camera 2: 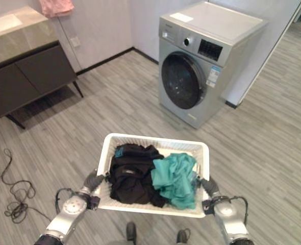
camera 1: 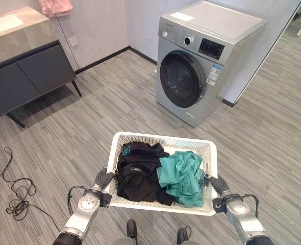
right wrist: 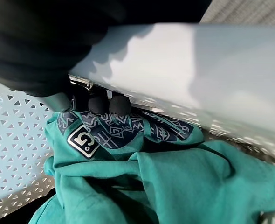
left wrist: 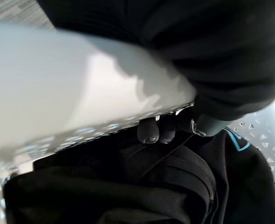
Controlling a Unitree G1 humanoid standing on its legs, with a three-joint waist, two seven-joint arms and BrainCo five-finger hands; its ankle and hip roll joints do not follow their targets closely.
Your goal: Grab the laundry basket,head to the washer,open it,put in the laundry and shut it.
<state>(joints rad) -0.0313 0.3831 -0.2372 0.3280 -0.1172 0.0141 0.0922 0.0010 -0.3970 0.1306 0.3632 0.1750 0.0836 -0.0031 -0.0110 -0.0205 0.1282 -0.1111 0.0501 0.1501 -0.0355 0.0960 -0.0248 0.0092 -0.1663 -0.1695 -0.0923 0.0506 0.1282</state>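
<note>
1. White perforated laundry basket (camera 1: 208, 148) is held up above the grey wood-look floor (camera 1: 115, 102), between the two hands and in front of the robot.
2. Left hand (camera 1: 102, 178) is at the basket's left rim. In the left wrist view its dark fingertips (left wrist: 149, 132) curl over the white rim and down inside the basket, so it is clamped on that edge.
3. Right hand (camera 1: 216, 182) is at the basket's right rim. In the right wrist view its fingertips (right wrist: 98, 104) hook over the rim in the same way, just above the teal cloth; it is clamped on that side.
4. Contents: a black garment (camera 1: 138, 173) fills the left and middle of the basket, with a small teal print near its far left corner. A teal garment (camera 1: 183, 176) lies bunched on the right, touching the black one; the right wrist view shows a dark patterned print on it (right wrist: 123, 128).
5. Washer (camera 1: 201, 56): a silver front-loader that stands ahead and slightly right, well apart from the basket, its back near the wall. Its round dark door (camera 1: 179, 80) is closed.
6. Dark low cabinet (camera 1: 30, 71) with a pale glossy top stands at the far left against the wall. Pink cloth (camera 1: 56, 6) hangs above it.
</note>
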